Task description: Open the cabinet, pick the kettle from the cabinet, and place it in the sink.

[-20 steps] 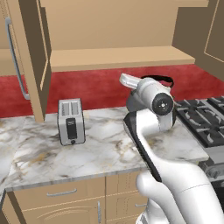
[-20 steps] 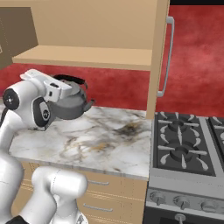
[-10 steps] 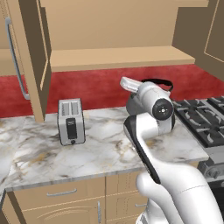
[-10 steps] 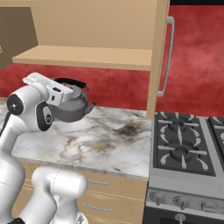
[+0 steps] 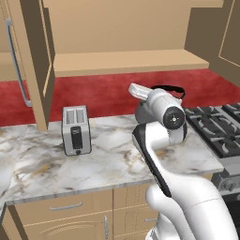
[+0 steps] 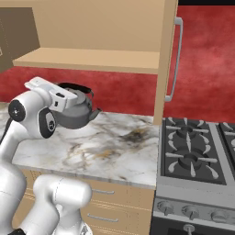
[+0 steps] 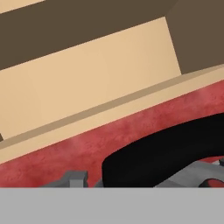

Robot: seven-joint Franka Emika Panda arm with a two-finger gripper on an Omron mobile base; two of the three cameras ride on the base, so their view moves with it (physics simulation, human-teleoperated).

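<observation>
Marbled table (image 5: 112,164) spans from left edge to stove (image 6: 197,156). Silver toaster (image 5: 76,130) stands upright on table, left part, near open cabinet door. Cabinet shelf (image 5: 126,62) above, bare wood.

So the arm's been pulling back toward its base over the last second. In the right base view the kettle (image 6: 75,111) has slid very slightly right and a touch lower — a second ago it sat a little higher under the shelf, now it hangs a little lower, spout pointing right over the marble counter (image 6: 114,147). In the left base view the white hand and the black handle loop (image 5: 169,90) have drifted a little down and left — small shift, same direction each half second. The kettle rides along with the hand.
</observation>
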